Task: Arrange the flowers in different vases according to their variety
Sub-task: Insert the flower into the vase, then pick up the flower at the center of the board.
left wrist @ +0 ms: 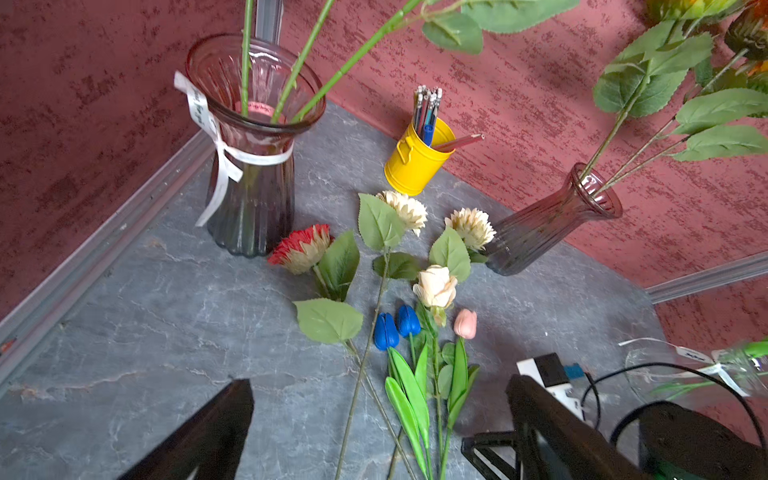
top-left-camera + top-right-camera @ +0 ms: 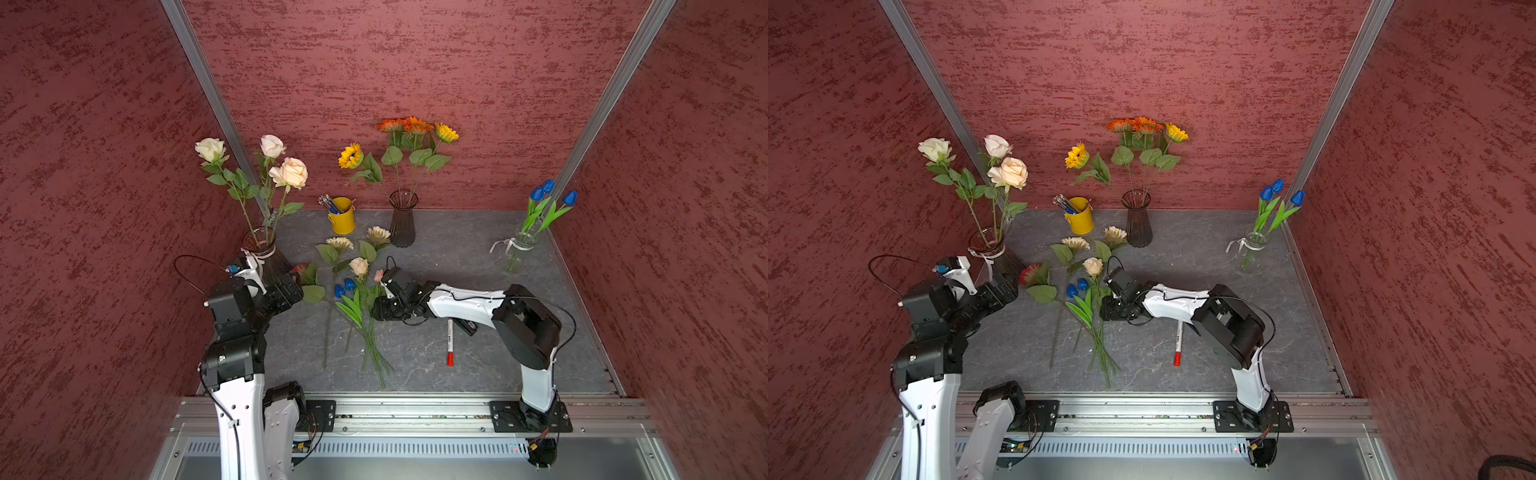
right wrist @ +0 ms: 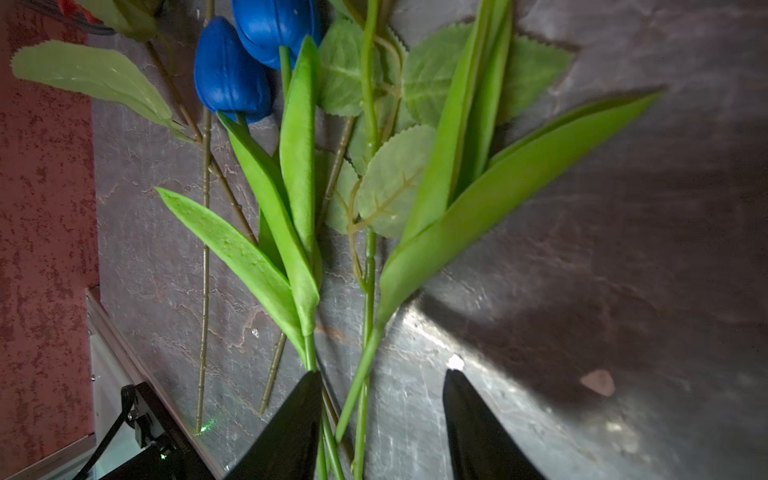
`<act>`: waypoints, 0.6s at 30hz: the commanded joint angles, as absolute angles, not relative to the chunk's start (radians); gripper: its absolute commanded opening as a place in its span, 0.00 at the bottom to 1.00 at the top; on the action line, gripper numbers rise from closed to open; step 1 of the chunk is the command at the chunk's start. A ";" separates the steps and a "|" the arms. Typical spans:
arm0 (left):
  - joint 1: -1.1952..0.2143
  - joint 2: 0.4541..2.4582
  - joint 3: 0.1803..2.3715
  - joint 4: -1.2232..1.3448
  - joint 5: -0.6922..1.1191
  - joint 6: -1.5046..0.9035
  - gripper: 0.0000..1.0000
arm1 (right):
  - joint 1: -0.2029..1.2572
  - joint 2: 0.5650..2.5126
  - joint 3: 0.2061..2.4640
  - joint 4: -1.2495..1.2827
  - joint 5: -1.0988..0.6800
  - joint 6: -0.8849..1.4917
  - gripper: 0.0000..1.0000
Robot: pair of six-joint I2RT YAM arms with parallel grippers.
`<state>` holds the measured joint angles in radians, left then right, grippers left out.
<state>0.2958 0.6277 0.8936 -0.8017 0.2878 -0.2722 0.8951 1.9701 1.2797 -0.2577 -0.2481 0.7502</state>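
Note:
Loose flowers lie mid-table: two blue tulips [image 3: 228,75], a pink tulip [image 1: 465,323], a peach rose [image 2: 358,266], two cream sunflowers [image 2: 339,243] and a red sunflower [image 1: 301,247]. My right gripper [image 3: 382,374] is down at their bunched stems [image 3: 368,316]; it is open, with green stems between the fingers and a gap to one fingertip. My left gripper [image 1: 380,380] hovers wide open and empty by the flared dark vase [image 2: 266,253] of roses. The ribbed vase [image 2: 403,224] holds orange and yellow sunflowers. The small clear vase [image 2: 519,249] holds blue tulips.
A yellow pen cup [image 2: 342,220] stands at the back between the two dark vases. A red marker [image 2: 450,343] lies on the table under my right arm. Red walls close in on three sides, and a metal rail [image 2: 415,409] runs along the front.

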 commanded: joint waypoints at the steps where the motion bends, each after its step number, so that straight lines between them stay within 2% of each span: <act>1: 0.278 0.604 0.864 -0.877 0.319 -0.316 1.00 | 0.902 2.002 1.281 -0.204 -0.278 0.789 0.49; 7: 0.225 0.543 0.815 -0.901 0.300 -0.356 1.00 | 0.902 2.043 1.283 -0.170 -0.290 0.807 0.42; 15: 0.156 0.605 0.841 -0.916 0.261 -0.384 1.00 | 0.902 2.063 1.295 -0.160 -0.295 0.813 0.28; 18: 0.143 0.603 0.839 -0.910 0.253 -0.395 1.00 | 0.902 2.074 1.295 -0.155 -0.297 0.812 0.26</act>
<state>0.1555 0.6098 0.8234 -0.9138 0.2726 -0.3767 0.8951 2.0445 1.2800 -0.1707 -0.2893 0.8082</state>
